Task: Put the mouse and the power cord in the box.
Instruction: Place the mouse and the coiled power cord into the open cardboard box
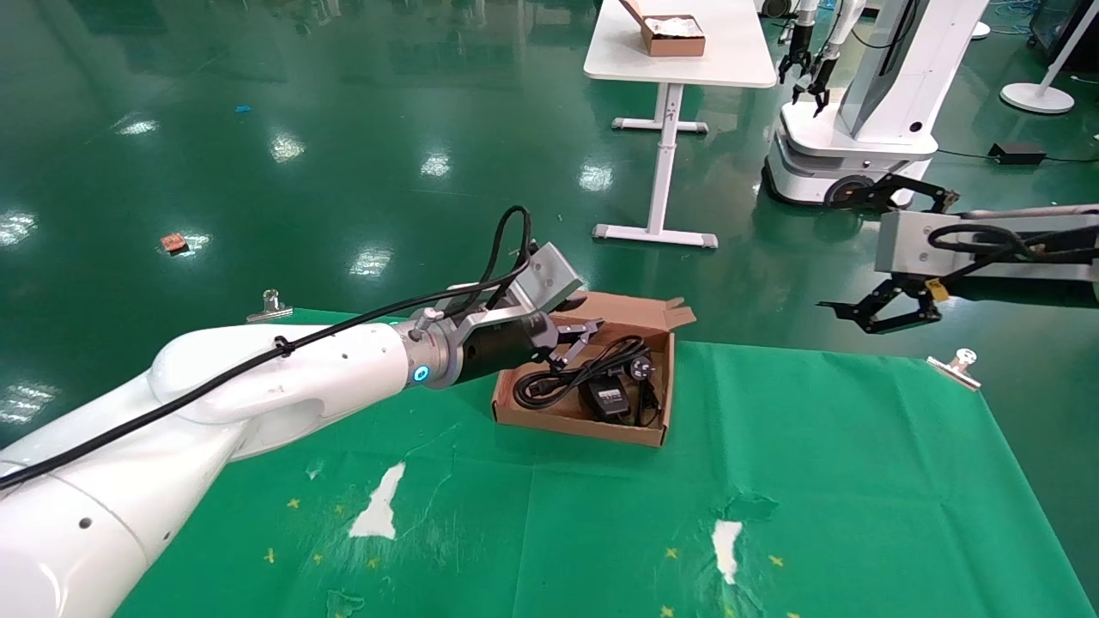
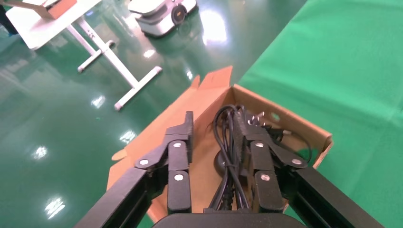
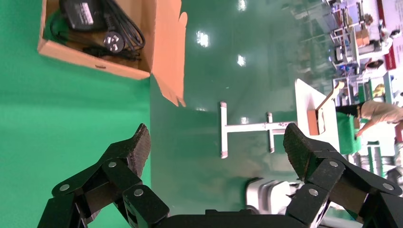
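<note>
Left gripper [image 1: 577, 336], reaching in from the robot's left over the box's back left corner; its fingers [image 2: 179, 142] stand parted, holding nothing, and in the left wrist view a length of the power cord [image 1: 573, 375] runs between them, contact not discernible. Box [image 1: 573, 423], shallow brown cardboard, lies near the far edge of the green table cover [image 1: 816, 481], its lid flap folded back over that edge toward the green floor [image 1: 258, 154]. Inside lie the coiled power cord, its round-faced plug [image 1: 640, 367] toward the right wall, and the power adapter [image 1: 606, 400], label side up, at the front. Open cloth extends in front of the box and to its right. Right gripper [image 1: 884, 311], held off the table's far right edge above the floor, well apart from the box, its jaws wide open and empty.
</note>
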